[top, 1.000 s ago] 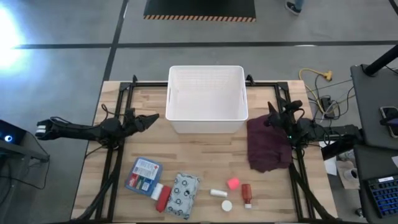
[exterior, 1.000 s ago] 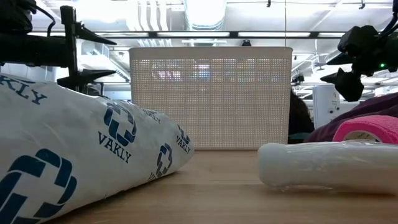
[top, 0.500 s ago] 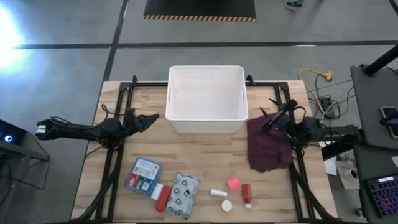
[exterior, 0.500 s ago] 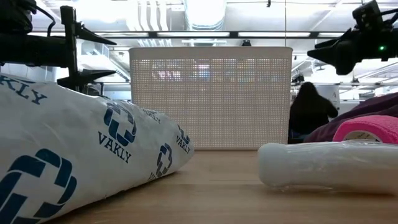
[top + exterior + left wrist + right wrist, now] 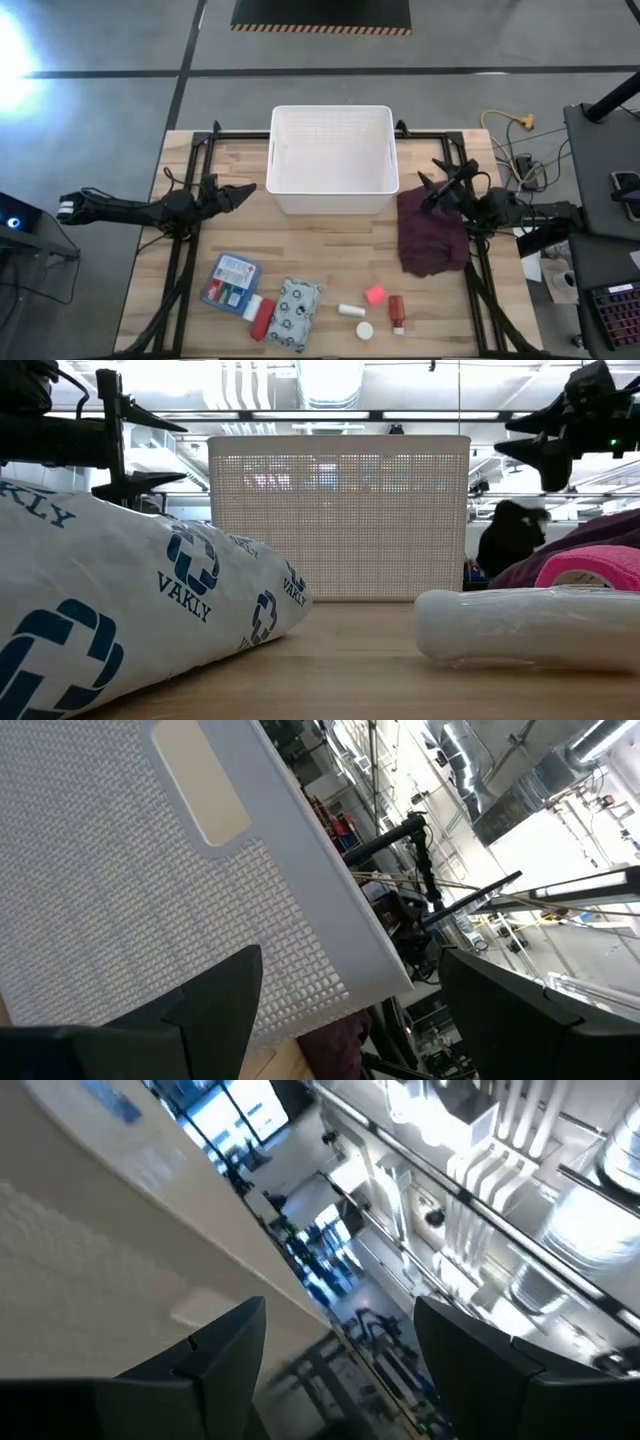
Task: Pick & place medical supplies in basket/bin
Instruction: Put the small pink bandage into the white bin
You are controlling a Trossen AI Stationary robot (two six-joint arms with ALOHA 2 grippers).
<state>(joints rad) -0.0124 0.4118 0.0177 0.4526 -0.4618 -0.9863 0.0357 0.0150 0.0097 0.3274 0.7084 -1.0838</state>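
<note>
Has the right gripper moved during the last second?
Yes. The right gripper, jaws open, has tilted upward beside the white basket, above the maroon cloth; in the low view it points higher.

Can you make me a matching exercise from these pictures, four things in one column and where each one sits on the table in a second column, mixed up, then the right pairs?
Things:
1. white bin
2. maroon cloth
3. blue flat packet
4. pink tape roll

Places:
A. near front edge, left of the patterned pouch
B. far middle of the table
C. right side, below the right gripper
D. front, just left of a red tube

Pairs: 1-B, 2-C, 3-A, 4-D
</note>
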